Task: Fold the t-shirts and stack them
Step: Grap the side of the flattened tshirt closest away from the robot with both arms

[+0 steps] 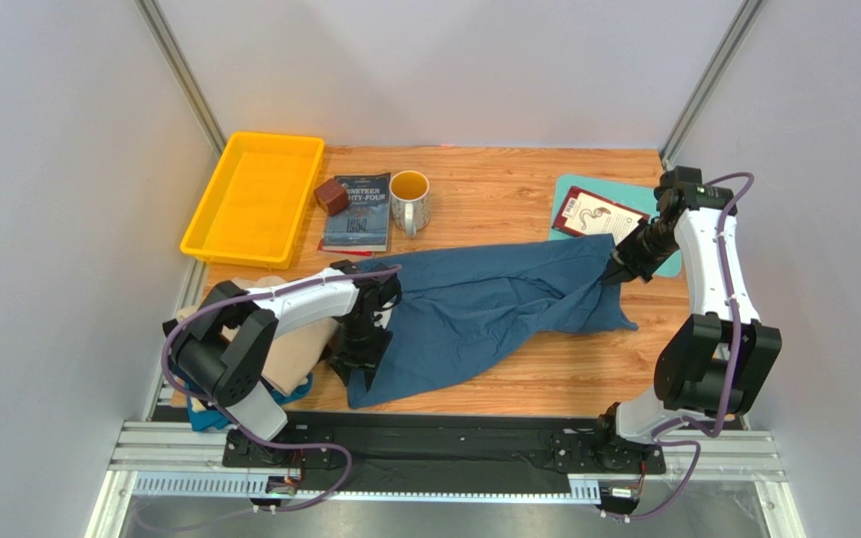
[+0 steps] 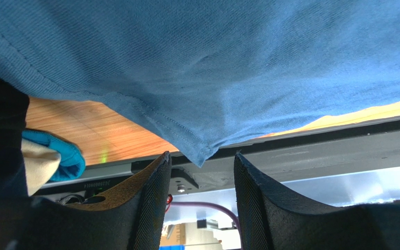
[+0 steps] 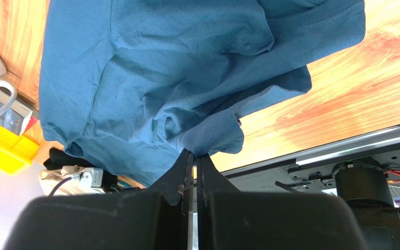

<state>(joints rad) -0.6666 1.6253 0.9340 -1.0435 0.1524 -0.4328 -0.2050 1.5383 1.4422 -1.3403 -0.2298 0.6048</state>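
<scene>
1. Where cloth shows, three t-shirts can be counted: one large teal-blue cotton t-shirt (image 1: 491, 297), one beige cotton t-shirt (image 1: 289, 356) and one bright light-blue cotton t-shirt (image 2: 64, 153).
2. The teal-blue one lies mid-way across the wooden table (image 1: 536, 381), its long axis slanting from near left to far right.
3. Of the two grippers, the right gripper (image 3: 194, 156) has its jaws together, pinching the shirt's far-right end. The left gripper (image 2: 201, 159) has its jaws apart, with the near-left hem corner hanging at the gap, unclamped.
4. The left arm covers much of the beige shirt at the near left. Only a scrap of the light-blue one shows. A dark mass at the left edge of the left wrist view cannot be identified.
</scene>
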